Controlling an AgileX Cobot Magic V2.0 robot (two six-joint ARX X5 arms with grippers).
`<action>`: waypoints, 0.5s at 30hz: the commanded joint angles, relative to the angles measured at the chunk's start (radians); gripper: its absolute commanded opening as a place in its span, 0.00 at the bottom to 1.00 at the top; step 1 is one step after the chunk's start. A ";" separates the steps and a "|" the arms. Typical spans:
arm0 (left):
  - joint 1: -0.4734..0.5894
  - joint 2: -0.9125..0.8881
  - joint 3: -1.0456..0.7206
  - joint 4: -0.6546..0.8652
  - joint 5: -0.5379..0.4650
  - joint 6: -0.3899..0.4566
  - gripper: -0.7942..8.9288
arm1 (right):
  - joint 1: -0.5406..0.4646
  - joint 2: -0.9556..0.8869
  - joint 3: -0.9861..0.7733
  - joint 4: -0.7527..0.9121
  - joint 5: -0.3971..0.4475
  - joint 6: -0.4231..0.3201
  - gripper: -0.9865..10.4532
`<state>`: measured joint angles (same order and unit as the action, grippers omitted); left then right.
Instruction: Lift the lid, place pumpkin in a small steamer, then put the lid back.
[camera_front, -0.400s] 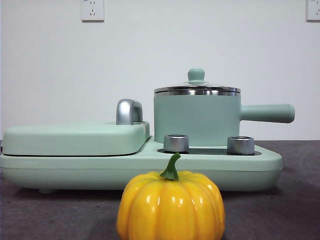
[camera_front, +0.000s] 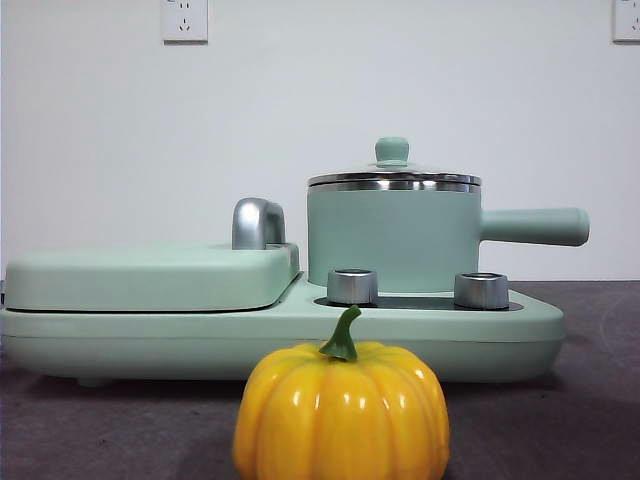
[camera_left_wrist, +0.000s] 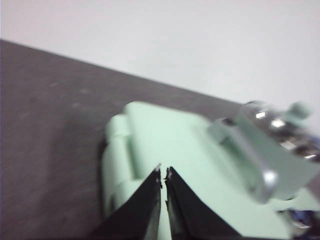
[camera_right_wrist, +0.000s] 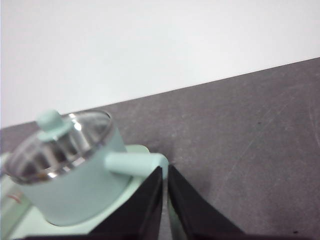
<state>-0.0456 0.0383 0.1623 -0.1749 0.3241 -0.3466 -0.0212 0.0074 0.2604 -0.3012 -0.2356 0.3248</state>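
Pumpkin, lid and small steamer unmoved since before

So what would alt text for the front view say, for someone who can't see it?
A glossy yellow pumpkin sits on the dark table in front of a mint-green cooker. On the cooker stands the small steamer, its lid on. No gripper shows here.

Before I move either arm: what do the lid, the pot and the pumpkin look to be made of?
Lid: clear, probably glass, with a shiny steel-looking rim and a matte mint knob.
Small steamer: matte mint body, likely coated metal or plastic; polished metal band at the top.
Pumpkin: glossy yellow-orange with sharp highlights, probably hard plastic.
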 joint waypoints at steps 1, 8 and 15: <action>-0.016 0.042 0.071 -0.026 0.026 -0.022 0.10 | -0.001 0.022 0.112 -0.079 0.000 0.037 0.10; -0.065 0.213 0.288 -0.114 0.080 -0.020 0.10 | -0.001 0.156 0.338 -0.200 -0.067 0.026 0.10; -0.099 0.432 0.536 -0.224 0.183 0.020 0.10 | -0.001 0.361 0.541 -0.335 -0.299 -0.028 0.10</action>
<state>-0.1406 0.4492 0.6662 -0.3992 0.4877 -0.3508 -0.0212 0.3485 0.7765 -0.6304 -0.5095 0.3283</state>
